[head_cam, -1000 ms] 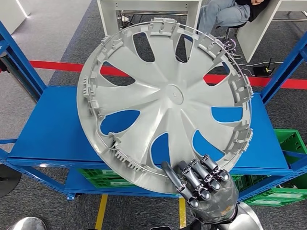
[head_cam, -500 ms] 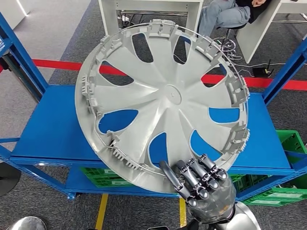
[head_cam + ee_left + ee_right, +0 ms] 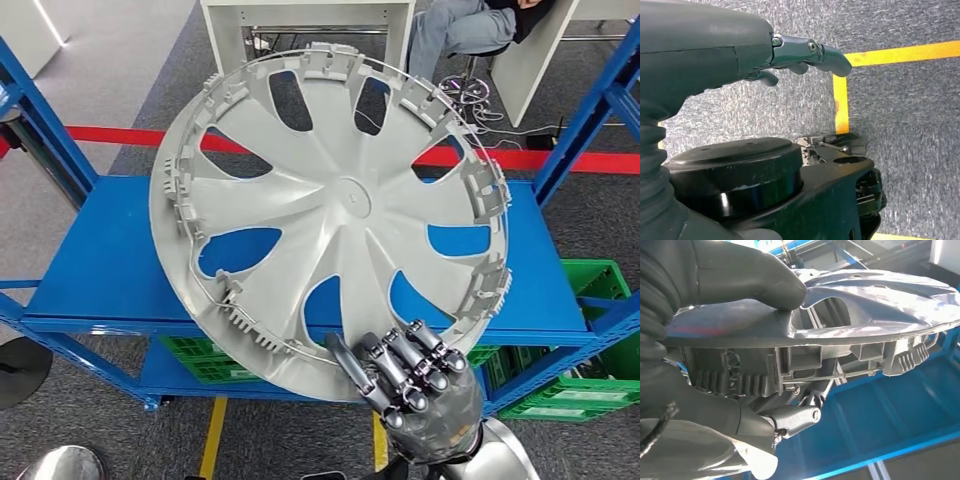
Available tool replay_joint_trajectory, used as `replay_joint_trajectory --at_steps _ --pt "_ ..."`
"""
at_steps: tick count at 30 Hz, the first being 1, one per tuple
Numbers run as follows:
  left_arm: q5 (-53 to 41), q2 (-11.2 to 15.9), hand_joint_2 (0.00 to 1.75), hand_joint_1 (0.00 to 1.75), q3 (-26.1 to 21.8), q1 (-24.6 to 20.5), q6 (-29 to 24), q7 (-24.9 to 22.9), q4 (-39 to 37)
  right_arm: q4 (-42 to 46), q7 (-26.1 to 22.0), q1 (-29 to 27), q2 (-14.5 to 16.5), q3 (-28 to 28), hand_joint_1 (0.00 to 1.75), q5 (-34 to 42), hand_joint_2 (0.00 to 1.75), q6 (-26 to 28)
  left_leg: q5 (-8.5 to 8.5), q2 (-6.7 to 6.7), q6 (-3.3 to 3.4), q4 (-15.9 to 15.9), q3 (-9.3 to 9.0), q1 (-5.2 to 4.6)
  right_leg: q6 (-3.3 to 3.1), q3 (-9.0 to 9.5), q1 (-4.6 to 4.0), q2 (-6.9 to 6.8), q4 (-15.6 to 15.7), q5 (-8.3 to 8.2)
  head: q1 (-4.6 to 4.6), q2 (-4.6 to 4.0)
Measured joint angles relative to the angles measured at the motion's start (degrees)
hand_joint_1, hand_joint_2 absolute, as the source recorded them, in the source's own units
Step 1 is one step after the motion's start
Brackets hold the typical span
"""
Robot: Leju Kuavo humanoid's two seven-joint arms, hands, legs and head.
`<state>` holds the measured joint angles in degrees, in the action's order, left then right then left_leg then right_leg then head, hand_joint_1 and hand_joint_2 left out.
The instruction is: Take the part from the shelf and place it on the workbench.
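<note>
the carrying step was judged to be in hand: the part, a large grey wheel cover (image 3: 332, 215), was held clear above the blue shelf (image 3: 106, 270), tilted, with its ribbed inner side turned up toward the head camera. the shelf's top deck was seen through the openings between the spokes, so the cover was taken to be lifted off the deck rather than resting on it, though contact at its far edge could not be ruled out.

the right robot hand (image 3: 419, 395) was pinched on the near rim of the cover, at the edge nearest the robot. in the right wrist view the thick thumb (image 3: 753, 277) was pressed on one face of the rim and darker fingers (image 3: 791, 420) were curled under the other face, beside the row of clips. the bulk of the cover was cantilevered away from that hand, out over the shelf.

the left robot hand (image 3: 791, 55) was hung over the grey carpet with a yellow floor line (image 3: 842, 100) beyond its fingertips; its fingers were loosely curled and nothing was held.

no bench for the part could be picked out with certainty. the next move was judged to call for the cover to be drawn back from the shelf and the body turned toward the bench, with the one-sided pinch kept firm, since so wide a part held at one edge could be expected to sag or twist.
</note>
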<state>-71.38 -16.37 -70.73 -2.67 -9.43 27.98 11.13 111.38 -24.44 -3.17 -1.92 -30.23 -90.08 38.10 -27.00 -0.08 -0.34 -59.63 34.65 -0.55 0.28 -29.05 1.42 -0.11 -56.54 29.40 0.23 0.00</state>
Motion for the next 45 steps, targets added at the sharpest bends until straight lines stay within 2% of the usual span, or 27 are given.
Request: replay_joint_trajectory --at_steps 3,4,6,8,10,11,14,16,18,19,21,22,24,26,27,29,30,32,34,35,36,38,39,41,42,44,45 --pt "0.00 0.04 1.75 0.00 0.00 -0.05 -0.01 -0.02 0.00 -0.13 0.04 0.13 0.00 -0.31 1.75 0.01 1.75 -0.01 -7.54 -0.03 -0.91 -10.16 3.10 0.41 -0.69 -1.75 -0.02 -0.24 0.01 -1.32 -0.27 0.00" --pt "0.00 0.04 1.75 0.00 0.00 -0.05 -0.01 -0.02 0.00 -0.17 0.07 0.13 0.00 -0.39 1.75 0.01 1.75 -0.02 -8.70 -0.02 -1.05 -13.05 3.56 0.52 -0.68 -2.36 -0.07 -0.29 -0.07 -1.74 -0.28 0.00" --pt "0.00 0.04 1.75 0.00 0.00 -0.06 -0.01 -0.02 0.00 -0.29 0.09 0.13 0.00 -0.50 1.75 0.03 1.75 -0.02 -7.30 -0.03 -1.07 -13.24 1.92 0.61 -0.53 -3.56 -0.12 -0.35 -0.37 -2.48 -0.28 0.00" --pt "0.00 0.04 1.75 0.00 0.00 -0.09 -0.01 -0.02 0.00 -0.35 0.10 0.14 0.00 -0.55 1.75 0.06 1.75 -0.02 -4.26 -0.05 -0.79 -5.98 -3.16 0.63 -0.20 -4.58 -0.13 -0.29 -0.82 -3.05 -0.28 0.00" --pt "0.00 0.03 1.75 0.00 0.00 -0.12 -0.01 -0.02 0.00 -0.37 0.13 0.21 0.00 -0.58 1.75 0.07 1.75 -0.02 -3.54 -0.10 -0.28 1.35 -7.61 0.47 0.37 -5.19 -0.25 -0.21 -1.15 -3.64 -0.24 0.00" --pt "0.00 0.03 1.75 0.00 0.00 -0.13 -0.01 -0.02 0.00 -0.38 0.14 0.27 0.00 -0.60 1.75 0.07 1.75 -0.02 -3.85 -0.12 0.02 2.97 -8.39 0.35 0.73 -5.37 -0.29 -0.22 -1.18 -4.02 -0.24 0.00" --pt "0.01 -0.03 1.75 0.00 0.00 -0.12 -0.01 -0.14 0.00 -0.40 0.38 0.44 0.00 -0.67 1.75 0.05 1.75 -0.02 -3.02 0.04 1.25 3.47 -7.65 0.23 1.88 -5.96 -0.22 -0.23 -1.29 -4.39 -0.20 0.00" --pt "0.08 -0.09 1.75 0.00 0.00 -0.15 -0.01 -0.26 0.00 -0.47 0.63 0.62 0.00 -0.71 1.75 0.05 1.75 -0.02 -1.90 0.30 2.21 3.64 -6.59 0.31 2.33 -7.38 -0.19 -0.15 -4.20 -0.89 -0.04 0.00" --pt "0.24 -0.09 1.75 0.00 -0.01 -0.18 0.01 -0.32 0.00 -0.66 0.84 0.89 0.00 -0.82 1.75 0.07 1.75 -0.02 -0.76 0.45 2.79 3.56 -5.12 0.07 2.50 -9.53 -0.23 -0.11 -11.21 4.49 0.10 0.00" --pt "0.36 -0.09 1.75 0.00 -0.01 -0.18 0.04 -0.34 0.00 -0.80 0.92 1.00 0.00 -0.89 1.75 0.07 1.75 -0.02 -0.17 0.49 2.92 3.47 -4.30 -0.10 2.50 -10.24 -0.28 -0.11 -14.75 6.02 0.11 0.00" --pt "0.65 -0.09 1.75 0.00 -0.05 -0.18 0.16 -0.36 0.00 -1.15 1.02 1.12 0.00 -0.99 1.75 0.07 1.75 -0.02 0.92 0.54 3.07 3.18 -2.57 -0.46 2.23 -9.38 -0.49 -0.11 -17.30 5.20 0.12 0.00" --pt "0.77 -0.09 1.75 0.00 -0.09 -0.18 0.25 -0.32 0.00 -1.32 1.05 1.17 0.00 -1.02 1.75 0.07 1.75 -0.02 1.38 0.53 3.07 3.00 -1.81 -0.62 1.91 -7.50 -0.66 -0.10 -15.53 3.44 0.12 0.00" --pt "0.94 -0.10 1.75 0.00 -0.19 -0.18 0.53 0.12 0.00 -1.58 1.11 1.34 0.01 -1.10 1.75 0.07 1.75 -0.02 2.21 0.49 2.93 2.65 -0.67 -0.88 0.86 -1.50 -1.12 -0.11 -7.62 1.32 0.09 0.00" --pt "0.96 -0.06 1.75 0.00 -0.35 -0.18 0.92 0.92 0.00 -1.72 1.26 1.58 0.05 -1.29 1.75 0.07 1.75 -0.02 3.09 0.50 2.49 2.44 -0.03 -0.93 0.17 3.08 -1.52 -0.10 -0.66 1.95 0.08 0.00" --pt "0.94 -0.02 1.75 0.00 -0.42 -0.18 1.08 1.25 0.00 -1.76 1.34 1.69 0.07 -1.38 1.75 0.07 1.75 -0.02 3.56 0.53 2.19 2.40 0.25 -0.90 0.07 3.86 -1.65 -0.08 0.88 2.46 0.10 0.00" --pt "0.79 0.09 1.75 0.00 -0.52 -0.14 1.23 1.54 0.00 -1.88 1.58 1.82 0.12 -1.52 1.75 0.08 1.75 -0.02 3.89 0.47 1.54 2.21 0.73 -0.81 -0.20 3.00 -1.54 -0.14 1.53 1.96 0.12 0.00" --pt "0.70 0.13 1.75 0.00 -0.53 -0.12 1.25 1.58 0.00 -1.97 1.73 1.90 0.17 -1.60 1.75 0.08 1.75 -0.02 2.80 0.37 1.13 1.54 1.06 -0.77 -0.54 2.41 -1.36 -0.24 1.70 1.47 0.10 0.00" --pt "0.57 0.23 1.75 0.00 -0.56 -0.09 1.23 1.62 0.00 -2.26 2.01 2.04 0.32 -1.78 1.75 0.09 1.75 -0.02 -2.54 0.19 0.16 -2.72 2.07 -0.36 -1.11 1.11 -1.05 -0.51 1.89 0.20 -0.01 0.00" --pt "0.48 0.28 1.75 0.00 -0.57 -0.11 1.19 1.67 0.00 -2.61 2.17 2.14 0.44 -1.89 1.75 0.09 1.75 -0.02 -7.64 0.19 -0.63 -9.79 3.20 0.23 -1.19 -0.28 -1.01 -0.60 1.67 -1.09 -0.15 0.00" --pt "0.44 0.31 1.75 0.00 -0.57 -0.13 1.17 1.69 0.00 -2.79 2.23 2.19 0.48 -1.90 1.75 0.09 1.75 -0.02 -8.12 0.19 -0.92 -12.44 3.30 0.48 -1.09 -1.09 -0.97 -0.64 1.44 -1.72 -0.14 0.00" --pt "0.40 0.33 1.75 0.00 -0.57 -0.15 1.16 1.72 0.00 -2.99 2.31 2.26 0.49 -1.91 1.75 0.09 1.75 -0.02 -7.16 0.19 -1.18 -13.52 2.71 0.71 -0.93 -2.05 -0.90 -0.68 1.06 -2.29 -0.15 0.00" --pt "0.35 0.35 1.75 0.00 -0.57 -0.18 1.15 1.75 0.00 -3.40 2.47 2.37 0.52 -1.92 1.75 0.09 1.75 -0.02 -3.49 0.18 -1.60 -9.61 -1.13 1.16 -0.44 -4.11 -0.66 -0.70 0.00 -3.11 -0.15 0.00" --pt "0.33 0.34 1.75 0.00 -0.57 -0.20 1.15 1.77 0.00 -3.56 2.54 2.42 0.56 -1.92 1.75 0.09 1.75 -0.02 -2.94 0.08 -1.76 -5.73 -3.85 1.27 -0.10 -5.00 -0.61 -0.68 -0.57 -3.40 -0.18 0.00" --pt "0.24 0.28 1.75 0.00 -0.57 -0.26 1.15 1.80 0.00 -3.78 2.71 2.59 0.67 -1.93 1.75 0.09 1.75 -0.02 -3.93 -0.20 -1.41 0.86 -7.73 1.22 0.60 -6.15 -0.66 -0.66 -1.40 -4.09 -0.19 0.00" --pt "0.19 0.25 1.75 0.00 -0.57 -0.27 1.15 1.81 0.00 -3.88 2.87 2.71 0.73 -1.95 1.75 0.09 1.75 -0.02 -4.65 -0.33 -0.98 2.26 -8.27 1.04 1.00 -6.50 -0.71 -0.67 -1.52 -4.58 -0.20 0.00" --pt "0.14 0.21 1.75 0.00 -0.57 -0.26 1.15 1.80 0.00 -4.20 3.31 3.00 0.80 -1.99 1.75 0.09 1.75 -0.02 -4.10 -0.17 0.30 2.76 -7.55 0.91 1.77 -7.05 -0.58 -0.63 -1.53 -5.36 -0.20 0.00" --pt "0.14 0.19 1.75 0.00 -0.57 -0.27 1.15 1.76 0.00 -4.37 3.54 3.10 0.81 -2.01 1.75 0.09 1.75 -0.02 -3.50 -0.02 0.96 2.79 -6.95 0.89 2.08 -7.54 -0.47 -0.55 -1.94 -4.62 -0.16 0.00"
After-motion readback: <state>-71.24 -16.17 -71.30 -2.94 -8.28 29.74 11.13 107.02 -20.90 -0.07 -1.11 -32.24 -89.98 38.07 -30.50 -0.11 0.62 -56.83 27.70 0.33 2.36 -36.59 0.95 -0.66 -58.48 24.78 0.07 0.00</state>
